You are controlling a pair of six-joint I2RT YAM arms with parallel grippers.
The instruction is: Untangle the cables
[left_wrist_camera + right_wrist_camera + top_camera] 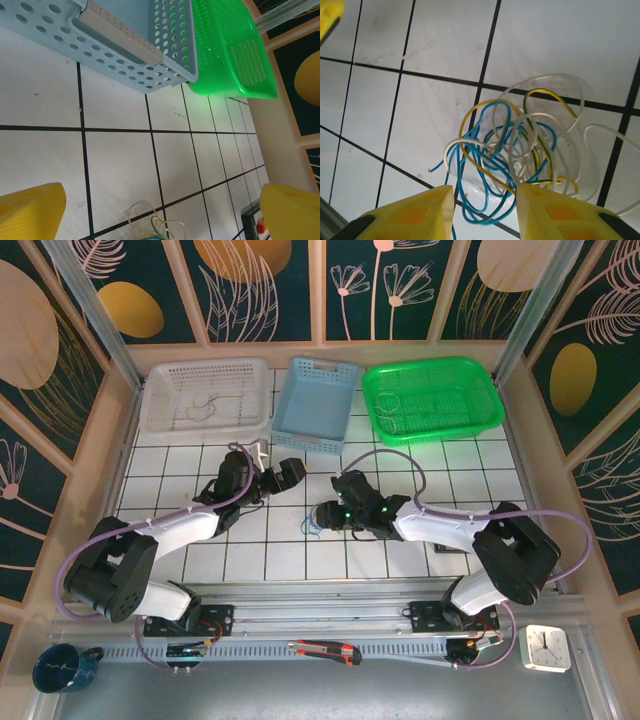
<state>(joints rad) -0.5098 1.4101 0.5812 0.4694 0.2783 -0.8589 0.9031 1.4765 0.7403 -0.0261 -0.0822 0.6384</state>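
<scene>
Light, floppy cables [515, 150], apt to snag: I'd pinch one blue loop [490, 221], which my right pincer [485, 200] straddles, apart, seemingly untouching. Left pincer [162, 200] gapes.

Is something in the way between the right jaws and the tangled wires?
No, nothing visible is in the way. The right gripper is right at the cables. Its yellow jaws stand apart, and in the right wrist view the tangle's blue loops show in the gap between them.
</scene>
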